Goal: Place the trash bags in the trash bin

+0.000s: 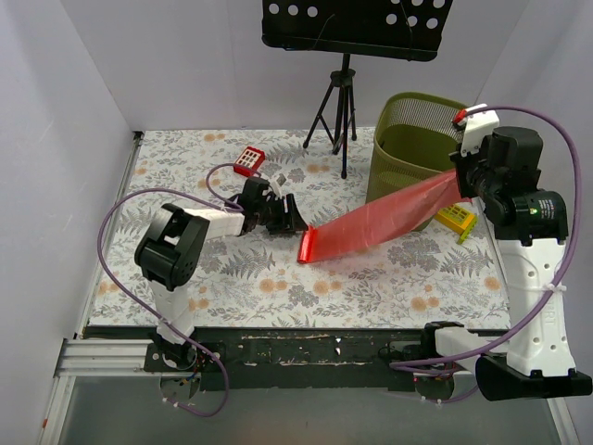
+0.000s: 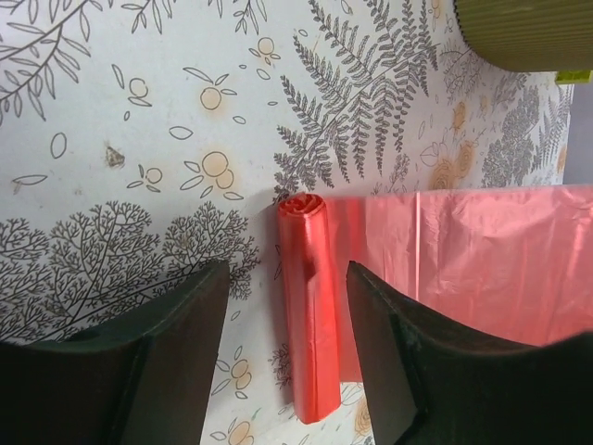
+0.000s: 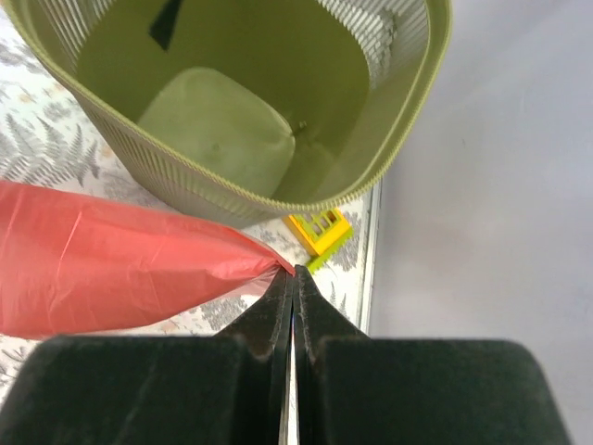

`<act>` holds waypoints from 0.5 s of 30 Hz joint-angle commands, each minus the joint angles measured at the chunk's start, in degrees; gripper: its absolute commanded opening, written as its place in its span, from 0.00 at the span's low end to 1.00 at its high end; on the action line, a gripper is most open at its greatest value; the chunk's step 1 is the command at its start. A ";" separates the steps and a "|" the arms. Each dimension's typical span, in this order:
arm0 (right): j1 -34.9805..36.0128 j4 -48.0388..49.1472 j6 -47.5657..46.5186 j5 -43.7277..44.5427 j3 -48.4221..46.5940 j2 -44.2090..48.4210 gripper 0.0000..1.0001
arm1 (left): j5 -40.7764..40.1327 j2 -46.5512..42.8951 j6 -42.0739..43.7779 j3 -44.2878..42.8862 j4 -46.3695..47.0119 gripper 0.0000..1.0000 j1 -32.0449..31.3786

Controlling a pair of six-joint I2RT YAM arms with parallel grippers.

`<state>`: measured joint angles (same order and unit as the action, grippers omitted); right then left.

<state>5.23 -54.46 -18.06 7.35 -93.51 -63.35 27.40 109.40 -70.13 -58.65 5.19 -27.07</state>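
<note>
The trash bags (image 1: 380, 218) are one red glossy strip, stretched from a small roll (image 1: 308, 247) lying on the table up to the right. My right gripper (image 1: 460, 178) is shut on the strip's pinched free end (image 3: 269, 269), raised beside the olive-green trash bin (image 1: 408, 130). In the right wrist view the trash bin (image 3: 232, 199) stands open and empty just beyond the right gripper (image 3: 293, 273). My left gripper (image 2: 287, 271) is open and low over the table. The roll (image 2: 309, 315) lies between its fingers, with a gap on either side.
A small red box with white buttons (image 1: 248, 161) lies at the back left. A black tripod stand (image 1: 338, 111) rises left of the bin. A yellow and green toy (image 1: 456, 220) sits by the bin's foot. White walls close in the table.
</note>
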 commanded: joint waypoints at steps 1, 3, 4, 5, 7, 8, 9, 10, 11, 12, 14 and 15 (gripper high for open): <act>-0.31 3.48 -0.57 6.09 4.47 2.09 0.01 | -8.06 6.52 2.19 2.49 -12.04 0.54 -2.89; -0.31 3.74 -0.48 5.83 6.23 2.97 0.01 | -8.94 7.22 2.89 1.88 -12.57 0.52 -3.78; -0.31 3.74 -0.31 5.74 7.02 3.41 0.01 | -9.64 7.49 3.50 1.61 -13.01 0.52 -4.48; -0.31 3.92 -0.13 5.83 7.64 3.76 0.01 | -10.60 7.84 4.12 1.09 -13.62 0.52 -5.18; -0.31 4.09 0.13 5.39 8.70 4.37 0.01 | -13.93 8.71 5.35 0.39 -15.20 0.51 -7.11; -0.31 4.18 0.22 5.13 9.31 4.55 0.01 | -15.86 8.98 5.53 0.12 -16.08 0.49 -7.82; -0.31 4.27 0.40 4.86 9.49 4.64 0.01 | -18.06 9.24 5.27 -0.06 -16.70 0.46 -8.43; -0.31 4.36 0.66 4.60 9.58 4.73 0.01 | -18.69 9.25 5.26 0.03 -16.97 0.42 -8.70; -0.31 4.45 0.75 4.42 9.58 4.73 0.01 | -18.61 9.33 5.35 0.20 -17.06 0.38 -8.88; -0.31 4.45 0.84 4.42 9.67 4.82 0.01 | -18.87 9.51 5.35 0.12 -17.23 0.36 -9.05; -0.31 4.62 0.75 4.68 10.02 4.90 0.01 | -19.22 9.60 5.26 0.03 -17.41 0.30 -9.05; -0.23 4.54 0.66 4.77 10.37 4.99 0.01 | -19.57 9.77 5.44 0.03 -17.41 0.27 -9.05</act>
<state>5.21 -53.17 -17.98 11.64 -83.77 -59.66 15.20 112.20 -67.20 -63.09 3.81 -34.89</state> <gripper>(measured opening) 0.022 0.311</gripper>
